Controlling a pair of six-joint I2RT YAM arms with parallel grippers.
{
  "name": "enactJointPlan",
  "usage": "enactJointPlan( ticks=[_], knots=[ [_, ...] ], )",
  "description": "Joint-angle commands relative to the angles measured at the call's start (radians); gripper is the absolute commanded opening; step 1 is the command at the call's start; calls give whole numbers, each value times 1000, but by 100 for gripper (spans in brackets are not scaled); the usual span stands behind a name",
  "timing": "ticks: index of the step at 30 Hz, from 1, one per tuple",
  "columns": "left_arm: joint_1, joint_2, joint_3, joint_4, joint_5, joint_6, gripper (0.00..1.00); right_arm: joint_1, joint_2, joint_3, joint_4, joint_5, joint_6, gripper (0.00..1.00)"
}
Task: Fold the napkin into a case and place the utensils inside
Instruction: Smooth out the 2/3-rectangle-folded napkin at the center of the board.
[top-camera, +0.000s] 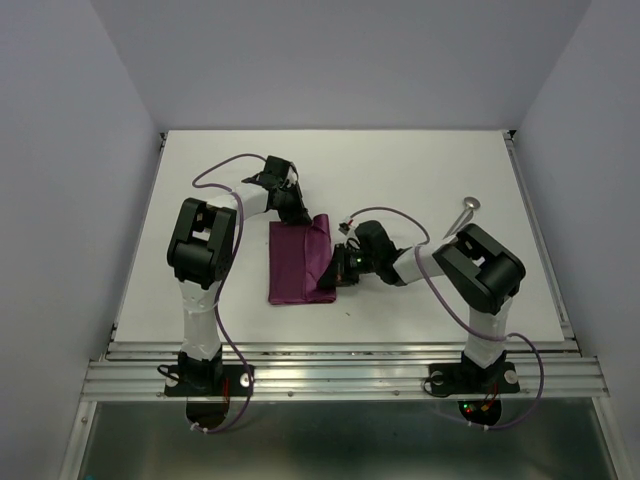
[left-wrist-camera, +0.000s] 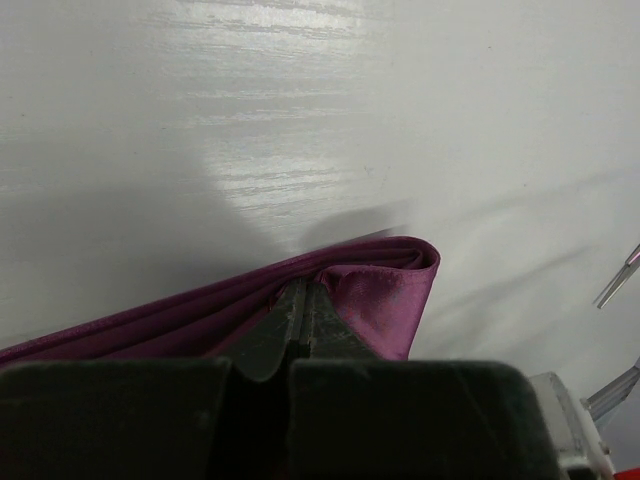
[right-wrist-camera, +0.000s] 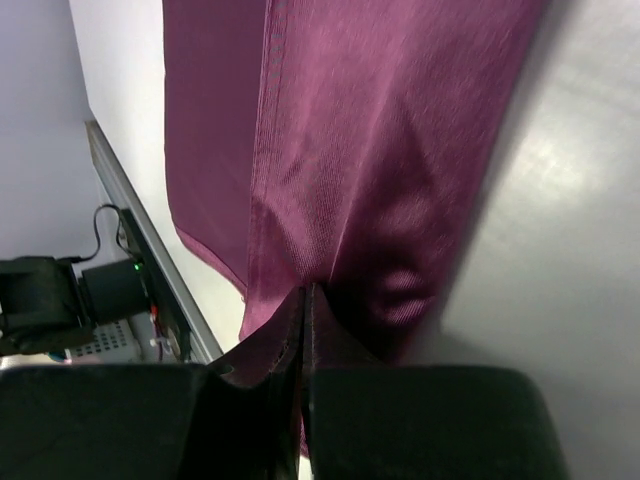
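The plum-purple napkin (top-camera: 297, 262) lies folded into a broad rectangle, its right part folded over, on the white table. My left gripper (top-camera: 300, 218) is shut on its far right corner; in the left wrist view the fingers (left-wrist-camera: 300, 305) pinch the fold of the cloth (left-wrist-camera: 390, 300). My right gripper (top-camera: 336, 268) is shut on the near right edge; in the right wrist view the tips (right-wrist-camera: 306, 300) grip the cloth (right-wrist-camera: 380, 150). A silver spoon (top-camera: 466, 212) lies at the right rear, partly behind the right arm. Thin silver handles (left-wrist-camera: 622, 275) show at the right edge of the left wrist view.
The table's near metal rail (top-camera: 340, 370) runs along the front. The right arm's elbow (top-camera: 480, 265) stands just in front of the spoon. Purple cables loop from both arms.
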Motion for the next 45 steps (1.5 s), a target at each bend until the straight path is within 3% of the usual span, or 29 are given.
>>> enactJointPlan(
  ticks=[1,8,21,35,45],
  knots=[
    [12,7,-4,-17,-40,12,0,47,-47,-35,-86,0,-50,1],
    [12,-4,-8,-16,-40,10,0,67,-98,-33,-145,46,-76,1],
    [12,-110,64,-91,-43,42,0,67,-253,126,-481,299,-228,4],
    [12,-105,100,-108,-54,42,0,128,-145,80,-461,257,-205,1],
    [12,-165,117,-161,-129,64,0,118,-242,168,-529,452,-265,2]
  ],
)
